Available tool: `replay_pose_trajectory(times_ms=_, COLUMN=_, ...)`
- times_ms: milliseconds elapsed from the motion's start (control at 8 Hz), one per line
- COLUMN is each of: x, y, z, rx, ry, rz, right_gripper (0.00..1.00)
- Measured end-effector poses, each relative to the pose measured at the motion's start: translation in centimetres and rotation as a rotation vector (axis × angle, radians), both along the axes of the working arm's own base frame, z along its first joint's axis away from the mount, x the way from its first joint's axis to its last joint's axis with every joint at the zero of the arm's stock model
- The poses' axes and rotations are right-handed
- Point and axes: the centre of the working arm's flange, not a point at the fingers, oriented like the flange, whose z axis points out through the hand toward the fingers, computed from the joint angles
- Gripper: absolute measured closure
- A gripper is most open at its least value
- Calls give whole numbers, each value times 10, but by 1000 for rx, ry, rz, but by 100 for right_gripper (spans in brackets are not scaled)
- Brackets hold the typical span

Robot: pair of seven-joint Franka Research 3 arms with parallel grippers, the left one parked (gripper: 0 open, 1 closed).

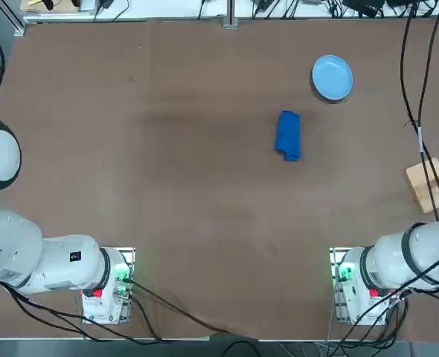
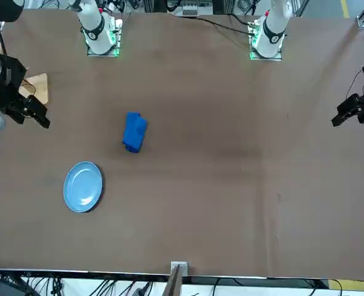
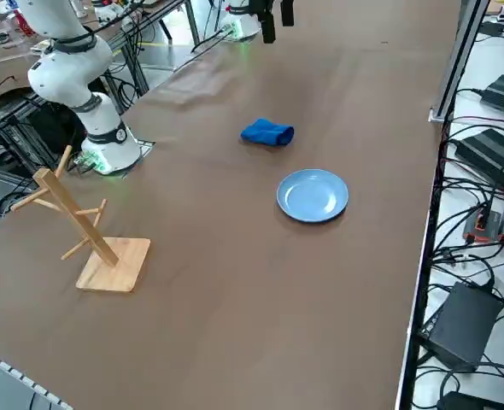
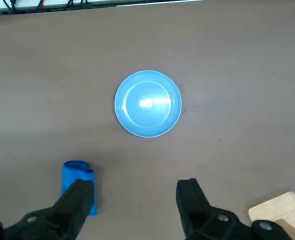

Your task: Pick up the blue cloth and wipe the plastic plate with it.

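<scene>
The blue cloth (image 1: pixel 288 134) lies bundled on the brown table, right of centre, also seen as the blue cloth (image 2: pixel 133 131), (image 3: pixel 267 132). The plastic plate (image 1: pixel 332 77) is a pale blue round dish resting a short way beyond it, towards the far right; the plate (image 2: pixel 83 186), (image 3: pixel 313 195) holds nothing. My right gripper (image 4: pixel 136 197) hangs open high above the table, nothing between its fingers. In the wrist view the plate (image 4: pixel 148 103) lies well below it and the cloth (image 4: pixel 77 184) is partly hidden behind one finger (image 4: pixel 80 201). The front view puts the gripper (image 2: pixel 37 114) near the table's side edge.
A wooden peg rack (image 1: pixel 431 186) stands by the table's right edge, close below my gripper, rack (image 3: pixel 94 235). Black cables (image 1: pixel 420 89) hang along that side. Both arm bases (image 1: pixel 353 286) sit at the near edge.
</scene>
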Motion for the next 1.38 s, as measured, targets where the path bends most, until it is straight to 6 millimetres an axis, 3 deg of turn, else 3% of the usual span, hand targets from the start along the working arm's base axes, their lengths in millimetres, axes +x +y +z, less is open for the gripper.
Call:
replay_pose_trajectory(times_ms=500, x=-12, y=1, z=10, rx=-2, ry=2, rz=-7, right_gripper=0)
replay_pose_trajectory(times_ms=1375, x=-13, y=-1, z=7, rx=-3, ry=9, rz=-11, right_gripper=0)
